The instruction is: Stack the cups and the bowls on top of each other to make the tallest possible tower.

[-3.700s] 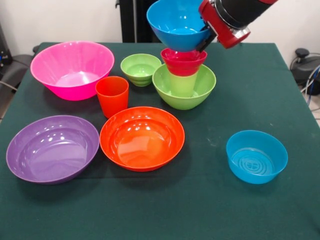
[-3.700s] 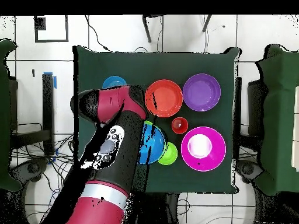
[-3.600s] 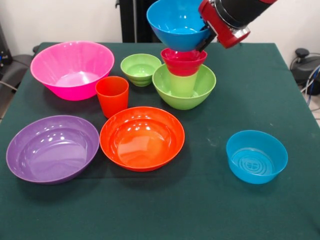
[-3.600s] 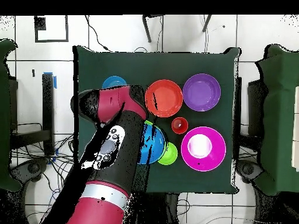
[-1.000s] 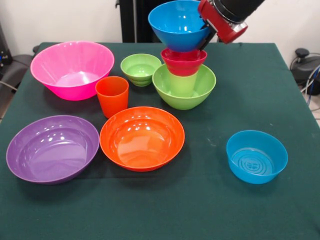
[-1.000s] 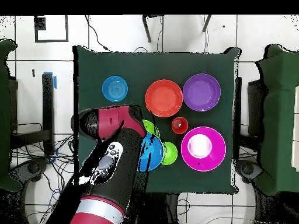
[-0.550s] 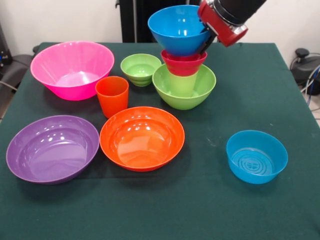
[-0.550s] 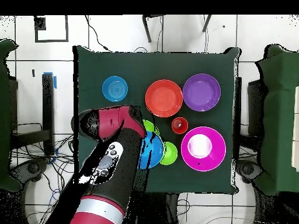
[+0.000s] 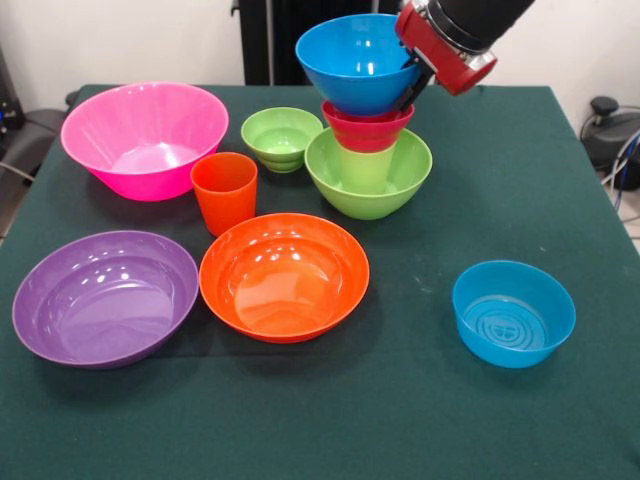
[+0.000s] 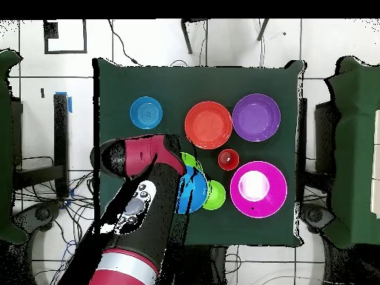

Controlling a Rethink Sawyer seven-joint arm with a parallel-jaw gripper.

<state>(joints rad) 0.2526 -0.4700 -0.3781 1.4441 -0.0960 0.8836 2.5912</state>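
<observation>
small blue bowl [image 9: 513,313], purple bowl [image 9: 104,297] and orange bowl [image 9: 284,275] are seen loose at the near side of the bench [image 9: 400,420]. farther back, the tower [image 9: 368,160] is being topped: big blue bowl [image 9: 358,60] is pinched at its rim by the hand [image 9: 410,82], seated tilted on the red bowl [image 9: 367,125]. next, levelling and release are judged needed.

table: dark green cloth [image 9: 480,420] | wall behind me: plain white [image 9: 120,40] | floor: pale tiles with dark seams [image 10: 230,44] | cables trail on floor [image 10: 37,211] | light: even, soft glare
</observation>
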